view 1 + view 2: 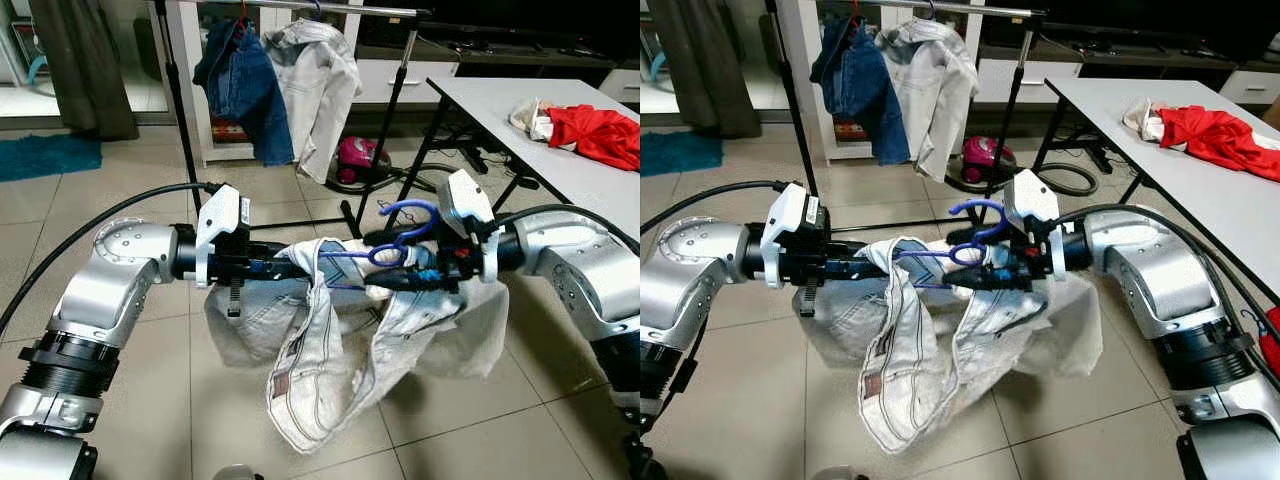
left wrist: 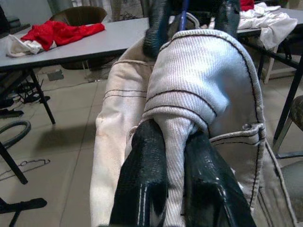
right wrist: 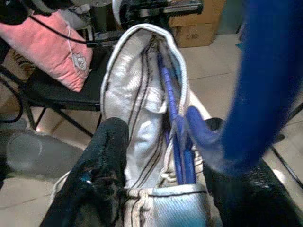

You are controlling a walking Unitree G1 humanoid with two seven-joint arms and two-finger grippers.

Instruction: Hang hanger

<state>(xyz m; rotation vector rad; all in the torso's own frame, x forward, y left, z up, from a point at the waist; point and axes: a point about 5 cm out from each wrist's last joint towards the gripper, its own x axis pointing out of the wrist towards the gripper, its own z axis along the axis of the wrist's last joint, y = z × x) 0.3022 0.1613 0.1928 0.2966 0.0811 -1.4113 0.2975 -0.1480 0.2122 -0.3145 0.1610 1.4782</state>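
A rack stands beyond, two garments already hung. The left arm holds a pale jacket mid-air, well short of it. The left gripper pinches cloth; the right gripper is open around fabric and the blue hanger.

2 head eyes look forward and down at the white jacket; each wrist camera sits close against it, facing the other.

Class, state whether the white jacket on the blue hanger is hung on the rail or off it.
Off: the left gripper holds the white jacket with the blue hanger in it above the floor.
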